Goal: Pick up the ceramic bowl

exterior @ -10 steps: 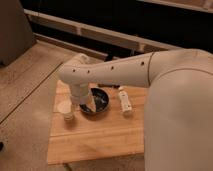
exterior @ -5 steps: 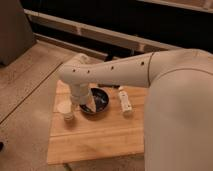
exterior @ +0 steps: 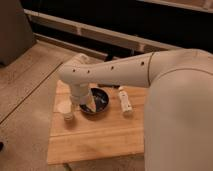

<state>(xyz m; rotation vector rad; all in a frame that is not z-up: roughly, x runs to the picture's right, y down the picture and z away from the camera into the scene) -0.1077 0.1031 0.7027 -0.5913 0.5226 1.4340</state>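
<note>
Camera view: the ceramic bowl (exterior: 101, 102) sits on the wooden counter (exterior: 100, 142), toward its far edge and left of the middle. The white arm (exterior: 115, 72) reaches across from the right and bends down over the bowl's left rim. The jaws are there at that rim, under the wrist, and they are partly open. A white cup (exterior: 66, 109) stands near the left edge. A white bottle (exterior: 125, 103) lies toward the right edge.
</note>
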